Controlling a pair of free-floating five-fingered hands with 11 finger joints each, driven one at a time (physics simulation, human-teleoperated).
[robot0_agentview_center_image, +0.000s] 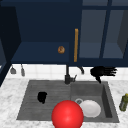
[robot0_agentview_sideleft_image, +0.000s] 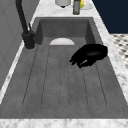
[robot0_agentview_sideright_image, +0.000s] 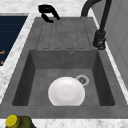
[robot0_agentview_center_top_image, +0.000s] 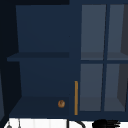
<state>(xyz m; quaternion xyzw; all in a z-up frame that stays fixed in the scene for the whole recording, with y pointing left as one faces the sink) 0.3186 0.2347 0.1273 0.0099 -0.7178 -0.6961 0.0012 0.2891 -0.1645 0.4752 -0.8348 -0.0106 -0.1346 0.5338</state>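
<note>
Left hand: the left hand (robot0_agentview_center_image: 42, 97) hovers over the ribbed drainboard (robot0_agentview_sideleft_image: 62, 82) of the sink (robot0_agentview_center_image: 25, 100), fingers curled downward, holding nothing.
Right hand: the right hand (robot0_agentview_center_image: 102, 71) hangs above the sink's basin, fingers straight and spread, holding nothing, just below the wall cabinet (robot0_agentview_center_image: 45, 27).
Basin: a white plate (robot0_agentview_sideright_image: 66, 91) lies beside the drain (robot0_agentview_sideright_image: 82, 80).
Surroundings: black faucet (robot0_agentview_sideright_image: 100, 37); red ball (robot0_agentview_center_image: 67, 115) close to the front camera; green bottle (robot0_agentview_center_image: 123, 102) on the counter (robot0_agentview_center_image: 7, 95); small brown object (robot0_agentview_center_top_image: 61, 103) on the cabinet shelf beside an orange handle (robot0_agentview_center_top_image: 76, 97).

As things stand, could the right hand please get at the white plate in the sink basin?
Probably yes: the right hand hovers open above the basin, and the white plate lies uncovered below it.
</note>
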